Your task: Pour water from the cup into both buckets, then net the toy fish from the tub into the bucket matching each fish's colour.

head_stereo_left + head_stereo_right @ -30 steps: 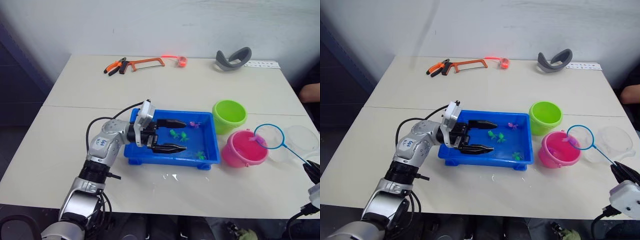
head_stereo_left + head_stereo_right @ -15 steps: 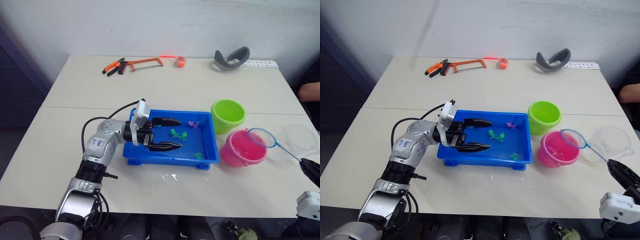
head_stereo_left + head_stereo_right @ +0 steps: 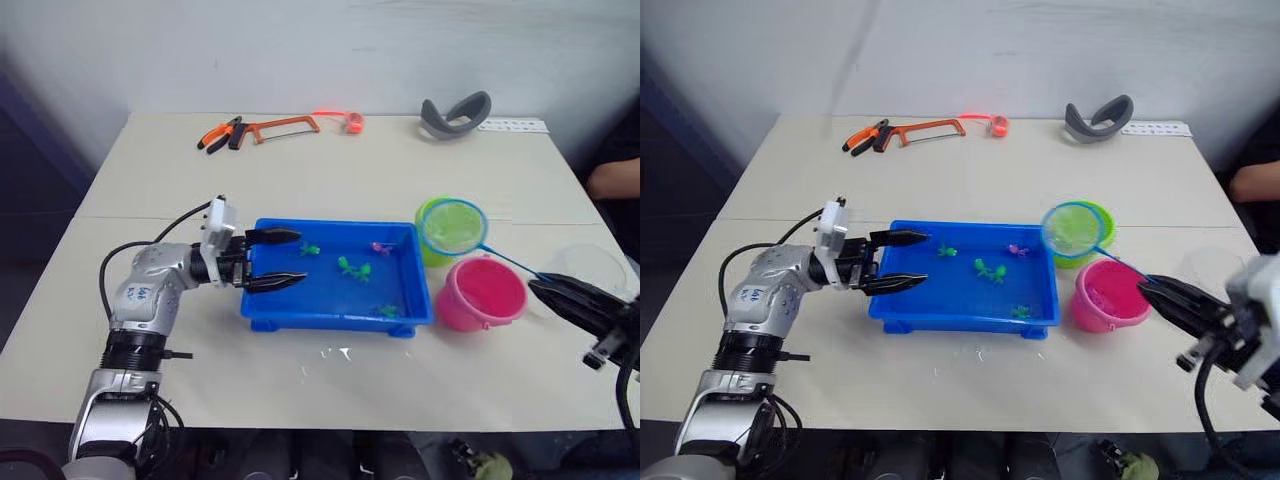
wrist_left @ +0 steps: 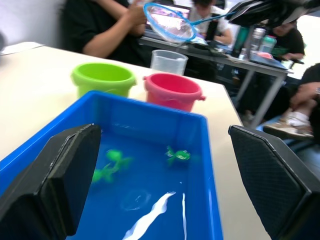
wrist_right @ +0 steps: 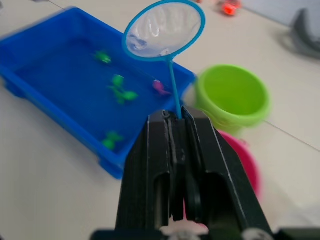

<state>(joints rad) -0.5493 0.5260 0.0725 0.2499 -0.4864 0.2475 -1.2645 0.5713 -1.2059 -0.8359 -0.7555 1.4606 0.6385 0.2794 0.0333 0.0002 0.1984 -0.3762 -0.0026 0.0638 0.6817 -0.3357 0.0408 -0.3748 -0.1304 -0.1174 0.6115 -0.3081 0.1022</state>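
Since 1.0 s: round blue-rimmed mesh net (image 3: 451, 226) swung from pink plastic bucket (image 3: 486, 293) to over lime green plastic bucket (image 3: 433, 215) | right gripper (image 5: 179, 131) clamped on net handle; left gripper (image 3: 281, 259) spread at shallow blue plastic tub (image 3: 412, 315) | several green and one pink toy fish (image 3: 352, 267) left in tub

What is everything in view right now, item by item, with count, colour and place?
Tub: one, blue, mid-table, holding water.
Toy fish: four green, one pink in the tub; more pink in the pink bucket.
Buckets: one lime green by the tub's far right corner; one pink nearer, right of the tub.
Cup: one, clear, right of the pink bucket.
Net: one, blue-rimmed, hoop above the green bucket.
Hacksaw and pliers: orange, far edge.
Grey curved piece: far right.
People: seated beyond the table.
Left gripper: open, at the tub's left end.
Right gripper: shut on the net's handle.
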